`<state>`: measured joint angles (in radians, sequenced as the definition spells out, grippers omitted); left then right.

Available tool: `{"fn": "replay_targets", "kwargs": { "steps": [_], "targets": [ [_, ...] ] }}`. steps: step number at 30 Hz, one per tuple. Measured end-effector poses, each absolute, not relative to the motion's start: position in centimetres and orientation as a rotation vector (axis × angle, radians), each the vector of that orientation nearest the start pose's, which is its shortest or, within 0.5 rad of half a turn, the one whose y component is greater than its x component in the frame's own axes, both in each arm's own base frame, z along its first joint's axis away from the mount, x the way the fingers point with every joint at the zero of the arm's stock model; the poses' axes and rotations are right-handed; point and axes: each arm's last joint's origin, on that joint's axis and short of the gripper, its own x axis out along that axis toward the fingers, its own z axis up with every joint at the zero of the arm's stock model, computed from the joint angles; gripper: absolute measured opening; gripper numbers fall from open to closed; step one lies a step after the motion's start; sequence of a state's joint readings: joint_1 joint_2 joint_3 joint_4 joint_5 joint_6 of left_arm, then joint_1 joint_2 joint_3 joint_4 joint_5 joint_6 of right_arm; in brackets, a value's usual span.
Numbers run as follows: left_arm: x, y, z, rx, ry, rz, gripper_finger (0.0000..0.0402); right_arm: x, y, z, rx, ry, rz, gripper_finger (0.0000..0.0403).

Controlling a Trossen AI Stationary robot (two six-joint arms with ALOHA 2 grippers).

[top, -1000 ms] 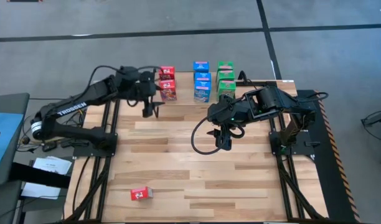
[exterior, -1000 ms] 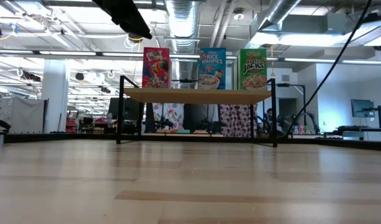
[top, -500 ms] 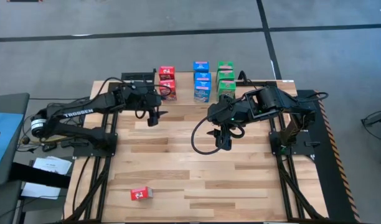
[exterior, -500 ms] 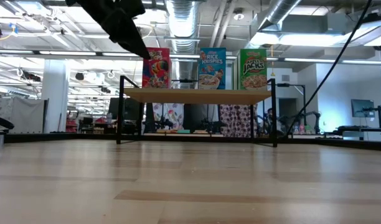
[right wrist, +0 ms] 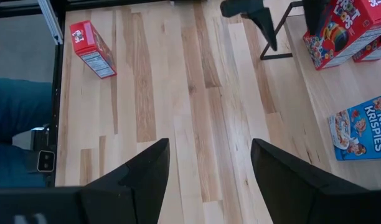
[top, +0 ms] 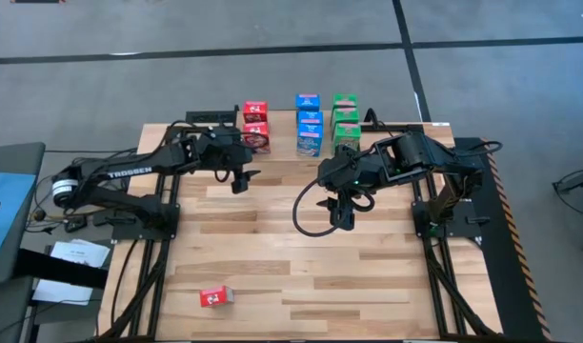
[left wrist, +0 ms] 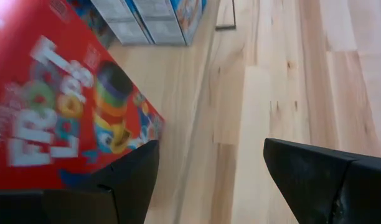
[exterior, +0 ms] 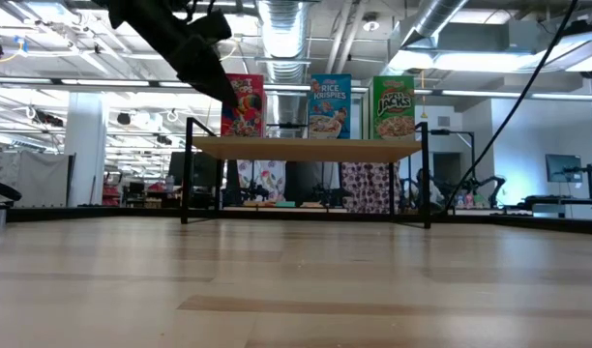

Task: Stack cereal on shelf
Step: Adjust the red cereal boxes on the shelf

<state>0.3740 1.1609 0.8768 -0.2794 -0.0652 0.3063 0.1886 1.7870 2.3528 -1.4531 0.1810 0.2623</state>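
From above, your left end effector (top: 240, 181), jaws released and empty, sits nearer than the right to the lone small red cardboard cereal box (top: 215, 297) lying flat, long axis crosswise, at the slatted wooden bench's (top: 368, 286) near edge. Right wrist view: that box (right wrist: 91, 49) lies far off.

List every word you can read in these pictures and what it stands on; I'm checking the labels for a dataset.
"RICE KRISPIES": blue cereal box on the shelf.
"JACKS": green cereal box; the word above is too small.
"FROOT LOOPS": red cereal box.
"TROSSEN": left arm.
Lone red box on the table: print too small to read.
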Motion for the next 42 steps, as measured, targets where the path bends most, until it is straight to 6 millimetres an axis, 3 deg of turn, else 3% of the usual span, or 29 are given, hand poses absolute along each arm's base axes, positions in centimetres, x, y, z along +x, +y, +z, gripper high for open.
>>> {"fn": "replay_targets", "kwargs": {
  "steps": [14,34,42],
  "targets": [
    [24.2,10.5,27.1,0.190,0.635,0.355,0.0279,30.9,5.4,47.0,0.087,0.847,-0.105,0.0250],
    [23.4,12.1,27.0,0.170,0.648,0.421,0.0279,31.2,5.4,47.2,0.096,0.807,-0.100,0.0250],
    [23.7,11.7,27.0,0.143,0.638,0.406,0.0279,31.2,5.4,47.3,0.096,0.804,-0.099,0.0250]
  ]
}}
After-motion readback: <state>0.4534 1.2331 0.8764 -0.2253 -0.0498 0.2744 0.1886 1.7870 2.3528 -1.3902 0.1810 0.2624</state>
